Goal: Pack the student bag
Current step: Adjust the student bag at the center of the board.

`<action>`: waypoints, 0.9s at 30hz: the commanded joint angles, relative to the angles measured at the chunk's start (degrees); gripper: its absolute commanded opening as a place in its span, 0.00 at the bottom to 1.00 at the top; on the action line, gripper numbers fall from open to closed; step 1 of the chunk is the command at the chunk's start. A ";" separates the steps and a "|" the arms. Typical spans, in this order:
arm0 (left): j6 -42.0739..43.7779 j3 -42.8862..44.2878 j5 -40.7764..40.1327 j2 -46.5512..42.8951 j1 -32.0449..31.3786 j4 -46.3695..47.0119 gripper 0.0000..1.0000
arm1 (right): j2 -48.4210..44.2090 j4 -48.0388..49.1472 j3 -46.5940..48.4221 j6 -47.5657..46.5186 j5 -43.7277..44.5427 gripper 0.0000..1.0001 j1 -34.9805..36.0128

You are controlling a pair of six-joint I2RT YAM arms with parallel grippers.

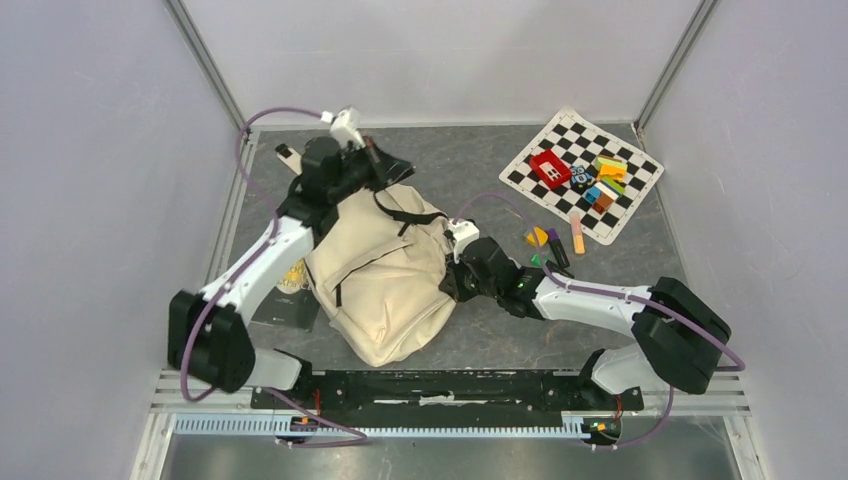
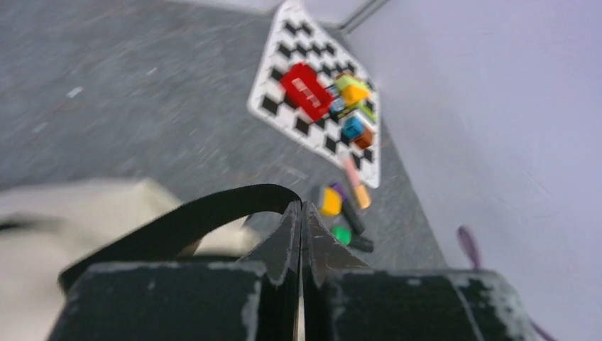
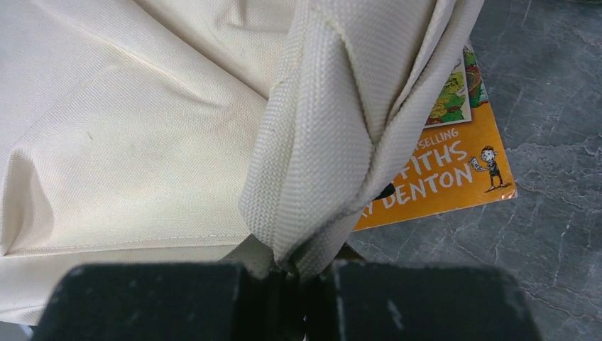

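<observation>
The right gripper (image 3: 302,273) has its jaws closed down to a narrow slit, and a fold of cream canvas is clamped in that slit. The fold rises straight up from between the fingers (image 3: 426,302). It belongs to the student bag (image 3: 128,121), whose cream canvas fills the space ahead and to the left of the fingers. Ahead and to their right, the corner of an orange book (image 3: 444,177) sticks out from under the bag, lying flat on the grey table (image 3: 546,234).

The left gripper (image 2: 302,213) is closed too, its fingertips pressed together. A black carry strap (image 2: 192,220) arches up from the bag to the tips and ends there, pinched between them. Just beyond the tips to the right lie a yellow piece (image 2: 329,201) and a green piece (image 2: 341,234), with an orange-and-pink marker (image 2: 357,186) a little farther on. Farther still sits a checkerboard mat (image 2: 273,106) carrying a red block (image 2: 307,91) and other coloured blocks.

From above, the bag lies in the middle of the table between the two grippers.
</observation>
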 commanded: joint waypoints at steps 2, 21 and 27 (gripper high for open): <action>-1.94 14.17 1.93 13.78 -6.86 11.74 0.02 | -1.66 0.96 1.35 -1.36 -2.38 0.00 1.50; 14.97 21.44 -11.30 16.22 -10.81 -10.00 1.00 | -8.08 -7.00 1.14 -2.05 14.17 0.02 0.63; 12.65 9.61 -17.65 0.87 -10.68 -22.77 1.00 | -2.76 -8.66 6.81 -6.57 11.19 0.01 -4.77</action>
